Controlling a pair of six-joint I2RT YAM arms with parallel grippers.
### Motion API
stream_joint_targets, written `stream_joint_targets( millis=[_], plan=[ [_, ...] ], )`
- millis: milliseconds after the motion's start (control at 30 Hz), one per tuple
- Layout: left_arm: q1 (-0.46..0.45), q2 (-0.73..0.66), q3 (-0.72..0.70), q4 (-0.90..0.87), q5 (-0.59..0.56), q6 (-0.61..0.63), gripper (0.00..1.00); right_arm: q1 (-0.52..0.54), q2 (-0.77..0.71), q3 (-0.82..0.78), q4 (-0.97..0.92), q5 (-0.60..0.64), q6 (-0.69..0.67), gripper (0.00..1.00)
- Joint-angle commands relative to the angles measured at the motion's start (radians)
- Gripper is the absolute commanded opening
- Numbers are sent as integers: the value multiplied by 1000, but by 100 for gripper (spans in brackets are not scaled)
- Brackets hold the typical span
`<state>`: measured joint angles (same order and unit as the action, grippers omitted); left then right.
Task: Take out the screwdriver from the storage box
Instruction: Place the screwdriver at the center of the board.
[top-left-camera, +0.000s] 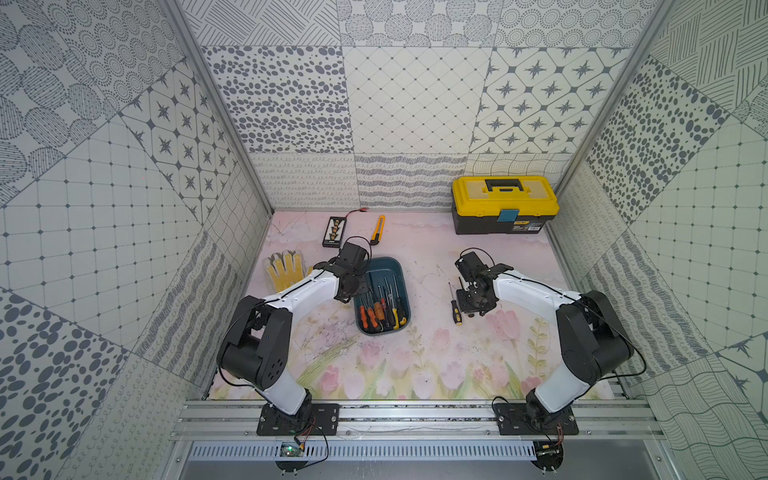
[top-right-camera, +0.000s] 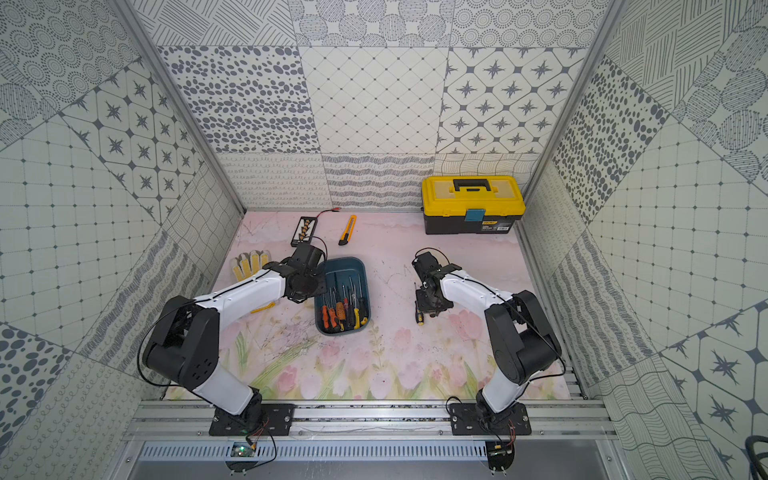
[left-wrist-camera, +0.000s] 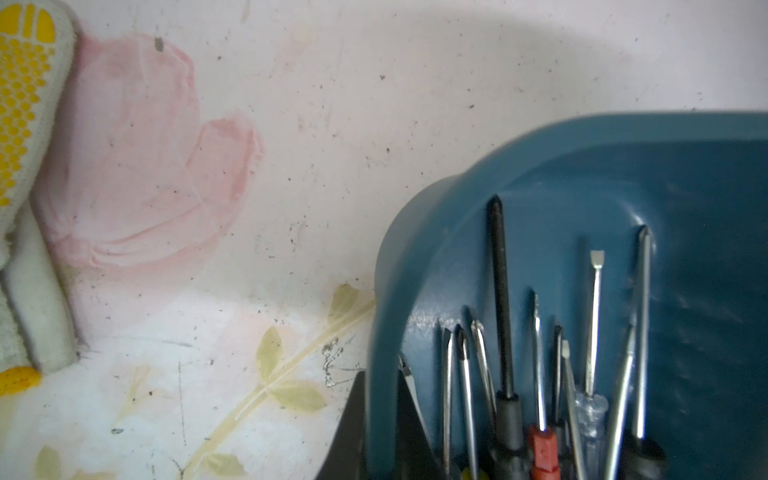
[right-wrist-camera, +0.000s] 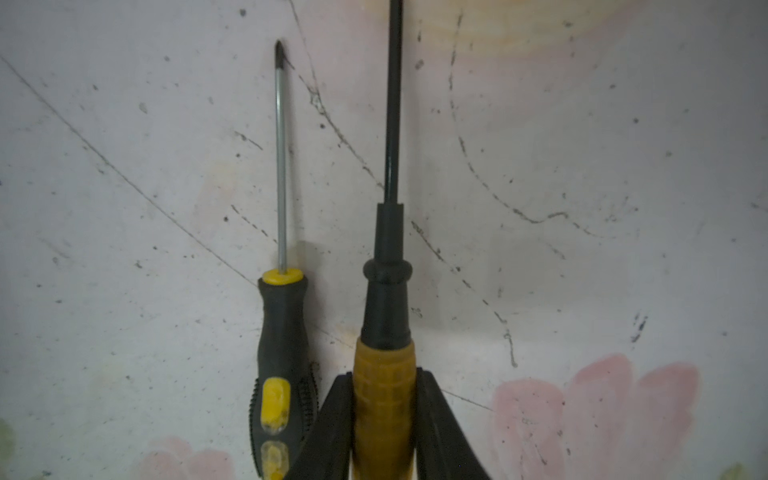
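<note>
The teal-blue storage box (top-left-camera: 384, 267) lies mid-table and holds several screwdrivers (top-left-camera: 380, 309) with orange, black and yellow handles. My left gripper (left-wrist-camera: 381, 374) is shut on the box's left wall (left-wrist-camera: 415, 232), one finger outside and one inside. Its fingertips are hidden under the wrist in both top views. To the right of the box, my right gripper (right-wrist-camera: 384, 372) is shut on an amber-handled screwdriver (right-wrist-camera: 383, 353) with a black shaft, low over the mat. A black-and-yellow screwdriver (right-wrist-camera: 282, 324) lies on the mat right beside it (top-left-camera: 456, 309).
A yellow-lidded black toolbox (top-left-camera: 505, 203) stands at the back right. At the back left lie a yellow utility knife (top-left-camera: 377, 229) and a black bit case (top-left-camera: 334, 232). Yellow-dotted work gloves (top-left-camera: 284, 270) lie left of the box, by my left arm.
</note>
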<state>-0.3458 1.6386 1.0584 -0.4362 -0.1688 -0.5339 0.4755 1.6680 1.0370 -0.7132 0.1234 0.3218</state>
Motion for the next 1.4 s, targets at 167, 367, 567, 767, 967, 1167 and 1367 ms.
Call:
stream_joint_targets(
  millis=[167, 367, 567, 767, 967, 1167, 1367],
  plan=[
    [-1, 20, 29, 83, -9, 20, 0, -18, 44, 7, 66, -50, 11, 0],
    [-2, 25, 20, 85, -23, 24, 0, -24, 56, -11, 72, -60, 49, 6],
    [-2, 23, 30, 79, -18, 23, 0, -25, 59, -43, 88, -70, 74, 17],
    [-2, 10, 20, 90, -6, 20, 0, -26, 58, -50, 90, -71, 90, 29],
    [-1, 13, 25, 83, -9, 18, 0, -27, 53, -48, 90, -52, 96, 41],
    [-2, 16, 30, 78, -11, 21, 0, -27, 31, -48, 90, -42, 103, 53],
    [-2, 38, 80, 39, -1, 62, 0, -26, -23, -53, 91, -28, 110, 61]
  ],
)
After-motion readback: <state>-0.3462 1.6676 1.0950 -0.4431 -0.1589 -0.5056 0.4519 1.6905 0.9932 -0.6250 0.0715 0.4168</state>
